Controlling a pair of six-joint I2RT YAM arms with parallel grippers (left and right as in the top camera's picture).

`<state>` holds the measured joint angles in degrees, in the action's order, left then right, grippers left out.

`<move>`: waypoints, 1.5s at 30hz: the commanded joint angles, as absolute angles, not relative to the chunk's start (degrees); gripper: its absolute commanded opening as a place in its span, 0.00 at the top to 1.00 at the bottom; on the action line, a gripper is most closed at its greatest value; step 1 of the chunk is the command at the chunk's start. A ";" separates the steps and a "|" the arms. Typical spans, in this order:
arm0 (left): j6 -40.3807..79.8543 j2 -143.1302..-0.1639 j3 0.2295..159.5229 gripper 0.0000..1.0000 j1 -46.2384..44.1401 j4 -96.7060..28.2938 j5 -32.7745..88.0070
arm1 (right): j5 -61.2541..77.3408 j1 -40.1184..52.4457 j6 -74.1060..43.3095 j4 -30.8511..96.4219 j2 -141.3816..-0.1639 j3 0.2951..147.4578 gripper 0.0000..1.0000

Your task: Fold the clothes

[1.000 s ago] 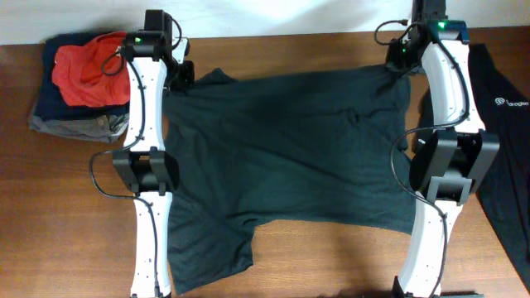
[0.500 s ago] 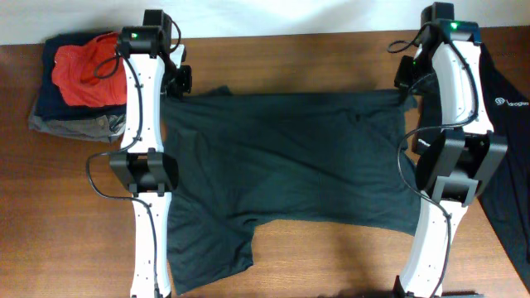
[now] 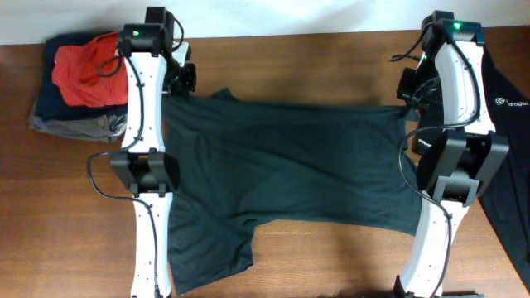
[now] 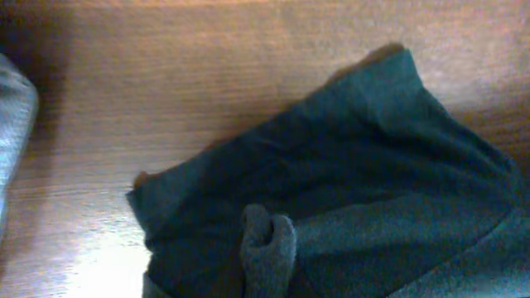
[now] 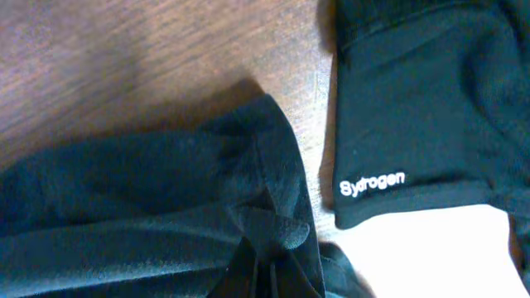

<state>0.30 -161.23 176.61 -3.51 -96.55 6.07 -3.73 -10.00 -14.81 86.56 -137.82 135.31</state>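
A black shirt (image 3: 290, 161) lies spread across the table between the two arms, its far edge lifted and drawn into a straight line. My left gripper (image 3: 183, 84) is shut on the far left corner; in the left wrist view a pinched wad of the shirt's cloth (image 4: 269, 244) bulges up at the jaws. My right gripper (image 3: 409, 91) is shut on the far right corner, where the shirt's fabric (image 5: 273, 232) bunches into folds. One sleeve (image 3: 211, 252) trails toward the front left. The left fingers themselves are hidden by cloth.
A second black shirt (image 3: 505, 124) with a small white logo lies at the right edge; its white "Sydrogen" print (image 5: 373, 183) shows in the right wrist view. A pile of red, navy and grey clothes (image 3: 79, 79) sits at the far left. Bare wood (image 3: 331, 265) runs along the front.
The right gripper has moved toward the front of the table, carrying the shirt's far edge with it. That edge now hangs straighter and nearer the middle.
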 commanded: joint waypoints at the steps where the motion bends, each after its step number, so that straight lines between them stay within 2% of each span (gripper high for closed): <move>1: 0.91 -157.14 171.65 0.99 -4.14 -96.73 5.63 | -5.85 -10.63 -14.15 87.26 -135.04 135.06 0.96; 4: 0.93 -155.13 166.34 0.99 -4.19 -96.73 1.21 | -5.82 -10.63 -14.00 87.59 -135.04 135.06 0.96; 15: 1.72 -144.38 152.07 0.99 -4.75 -96.73 3.18 | -5.17 -10.63 -14.00 89.47 -135.04 135.06 0.96; 18: 1.72 -143.41 148.07 0.92 -4.73 -96.73 2.90 | -5.17 -10.63 -13.98 90.24 -135.04 135.06 0.95; 19: 1.72 -143.41 146.61 0.89 -4.73 -96.73 2.35 | -5.17 -10.61 -13.98 90.50 -135.04 135.06 0.94; 24: 1.72 -143.41 137.64 0.88 -4.67 -96.73 -0.03 | -5.17 -10.48 -13.80 91.94 -135.04 135.04 0.83; 26: 1.74 -143.41 135.55 0.80 -4.67 -96.57 -0.95 | -5.17 -10.48 -13.80 92.95 -135.04 135.04 0.82; 28: 1.74 -143.41 135.20 0.59 -4.67 -96.71 -1.32 | -5.17 -10.46 -13.78 94.00 -135.04 135.04 0.77; 29: 1.74 -143.41 135.20 0.24 -4.67 -96.68 -1.34 | -5.19 -10.46 -13.80 94.35 -135.04 135.02 0.67; 30: 1.74 -143.33 135.33 0.01 -4.67 -96.68 -1.37 | -5.19 -10.46 -13.80 94.63 -135.04 135.02 0.55; 32: 1.74 -143.20 135.57 0.01 -4.60 -96.66 -1.37 | -5.19 -10.48 -13.80 94.91 -135.04 135.02 0.33; 33: 1.74 -143.09 135.79 0.01 -4.47 -96.64 -1.34 | -5.19 -10.48 -13.80 94.94 -135.04 135.02 0.28; 37: 1.76 -142.52 138.19 0.01 -4.34 -96.73 -1.32 | -5.15 -10.46 -13.80 94.78 -135.04 135.02 0.22; 45: 0.71 -140.97 144.31 0.01 -4.62 -94.61 0.51 | -4.73 -10.46 -13.80 94.15 -135.04 135.02 0.19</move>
